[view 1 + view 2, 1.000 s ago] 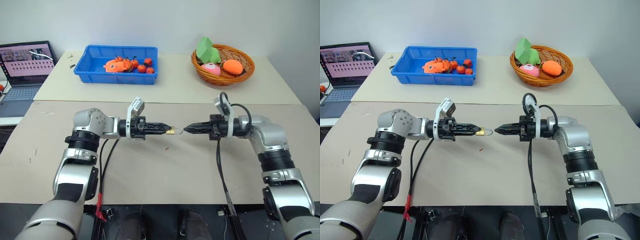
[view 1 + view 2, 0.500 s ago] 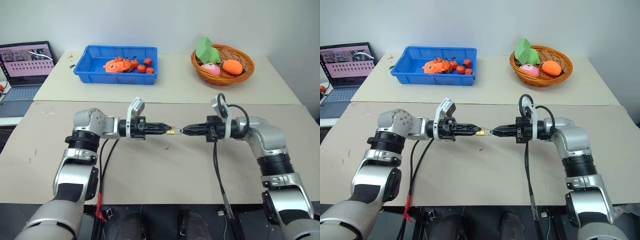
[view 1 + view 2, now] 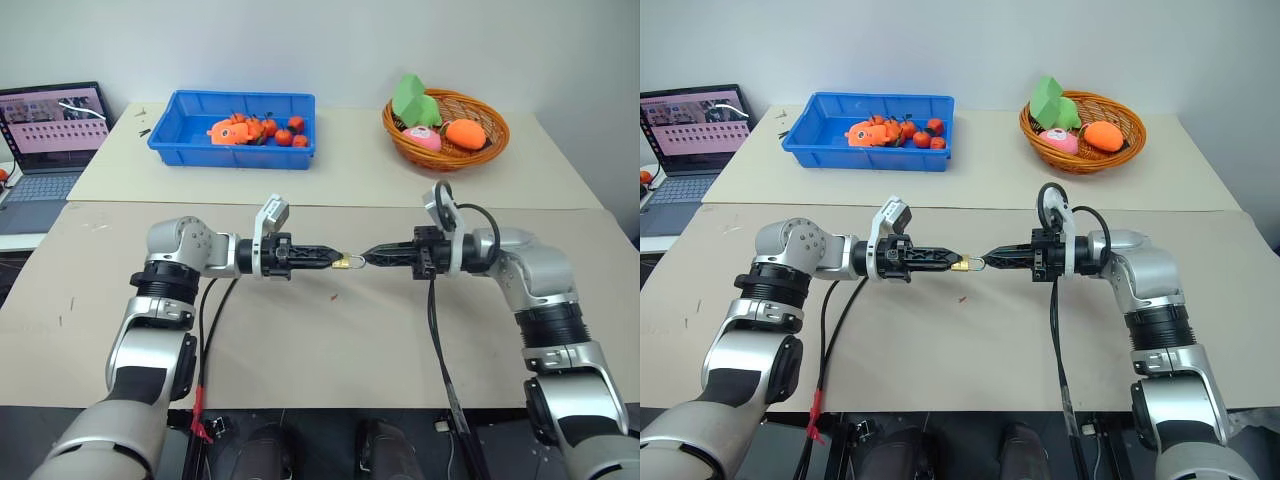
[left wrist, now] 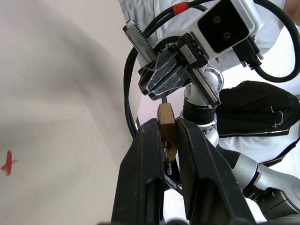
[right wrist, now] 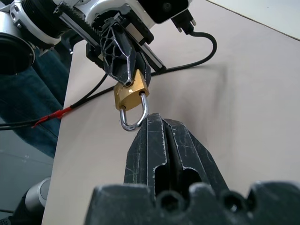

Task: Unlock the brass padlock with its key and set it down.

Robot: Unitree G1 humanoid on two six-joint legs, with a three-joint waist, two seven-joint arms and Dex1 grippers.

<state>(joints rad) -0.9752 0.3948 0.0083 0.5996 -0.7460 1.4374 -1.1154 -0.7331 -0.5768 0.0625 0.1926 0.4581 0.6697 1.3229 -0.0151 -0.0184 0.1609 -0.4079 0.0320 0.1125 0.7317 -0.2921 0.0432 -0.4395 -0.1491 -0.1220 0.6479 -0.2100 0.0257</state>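
Note:
The brass padlock [image 3: 347,262] hangs above the middle of the table, and my left gripper [image 3: 335,260] is shut on its body. Its silvery shackle [image 5: 132,117] is closed and points toward my right gripper [image 3: 368,257]. That gripper is shut, with nothing visible between its fingers [image 5: 159,140]. Its tip sits right at the shackle loop, but I cannot tell whether they touch. In the left wrist view the padlock [image 4: 166,119] sticks out past my fingers [image 4: 147,154], facing the right gripper's tip [image 4: 161,86]. I cannot make out the key.
A blue bin [image 3: 170,135] of orange toys stands at the back left and a wicker basket [image 3: 400,135] of toy food at the back right. A laptop [image 3: 50,130] sits at the far left. A small red mark [image 3: 961,297] lies on the table below the grippers.

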